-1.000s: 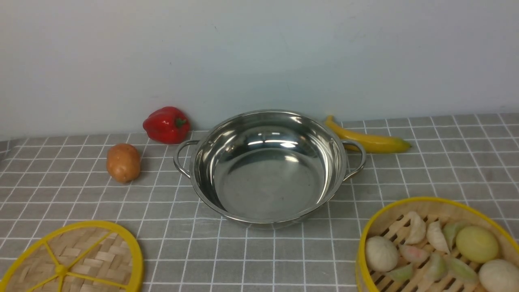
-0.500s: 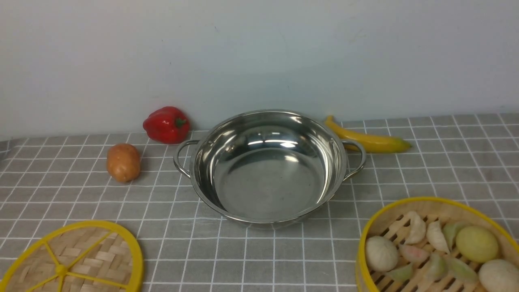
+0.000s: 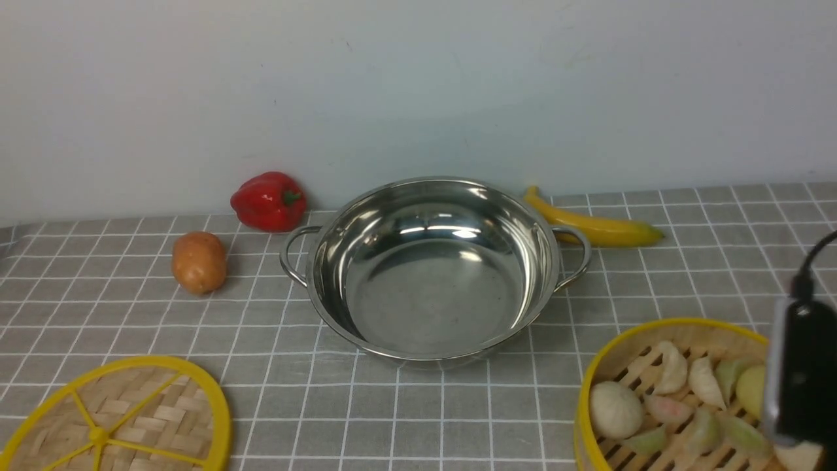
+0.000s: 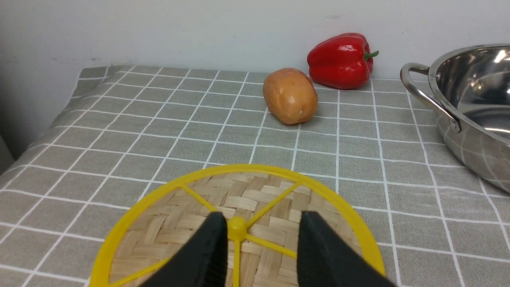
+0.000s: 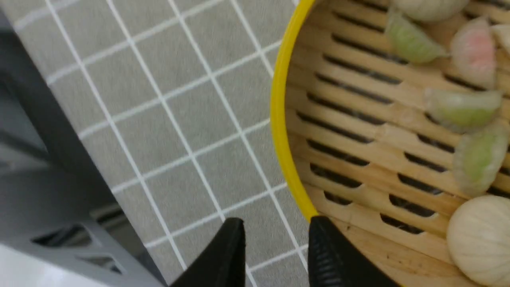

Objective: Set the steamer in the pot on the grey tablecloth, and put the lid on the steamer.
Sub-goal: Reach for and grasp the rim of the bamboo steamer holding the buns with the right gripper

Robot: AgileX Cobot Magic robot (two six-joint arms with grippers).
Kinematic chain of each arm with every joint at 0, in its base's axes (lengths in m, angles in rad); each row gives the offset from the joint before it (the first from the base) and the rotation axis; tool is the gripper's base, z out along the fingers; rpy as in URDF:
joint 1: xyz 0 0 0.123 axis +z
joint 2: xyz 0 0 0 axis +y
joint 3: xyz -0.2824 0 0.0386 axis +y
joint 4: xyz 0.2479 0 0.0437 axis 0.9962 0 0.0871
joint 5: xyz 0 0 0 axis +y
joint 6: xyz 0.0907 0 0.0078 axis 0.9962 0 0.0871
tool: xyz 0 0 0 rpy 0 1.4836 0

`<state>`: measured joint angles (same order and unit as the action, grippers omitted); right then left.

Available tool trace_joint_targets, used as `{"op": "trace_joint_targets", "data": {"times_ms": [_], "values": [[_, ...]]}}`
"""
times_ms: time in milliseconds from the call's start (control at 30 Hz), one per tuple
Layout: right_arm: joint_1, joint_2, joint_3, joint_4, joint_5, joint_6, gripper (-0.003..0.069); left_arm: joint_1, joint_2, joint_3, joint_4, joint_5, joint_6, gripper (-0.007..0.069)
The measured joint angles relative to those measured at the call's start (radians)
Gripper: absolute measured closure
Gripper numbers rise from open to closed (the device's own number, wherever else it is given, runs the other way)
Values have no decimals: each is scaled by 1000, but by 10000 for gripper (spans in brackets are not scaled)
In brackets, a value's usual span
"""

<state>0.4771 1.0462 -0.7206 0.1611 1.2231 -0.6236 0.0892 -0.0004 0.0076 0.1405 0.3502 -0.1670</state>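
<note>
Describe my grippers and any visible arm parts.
The left gripper and right gripper each have two black, tapered fingers with ribbed inner faces. In the front view the right arm's black housing has a silvery edge, with a thin black cable curving off its top.

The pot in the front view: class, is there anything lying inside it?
No, the pot shows only its bare shiny floor, and the steamer sits apart from it on the cloth.
</note>
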Motion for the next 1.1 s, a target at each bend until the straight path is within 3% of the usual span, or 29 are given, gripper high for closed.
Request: {"op": "trace_joint_targets", "data": {"times_ms": [33,200,1100], "values": [[63,23,0,-32,-15,28,416,0,0,0,0,0,0,382],[181,85,0,-79,-104,73,416,0,0,0,0,0,0,382],[189,498,-5,-86,-370,184,433,0,0,0,0,0,0,382]]}}
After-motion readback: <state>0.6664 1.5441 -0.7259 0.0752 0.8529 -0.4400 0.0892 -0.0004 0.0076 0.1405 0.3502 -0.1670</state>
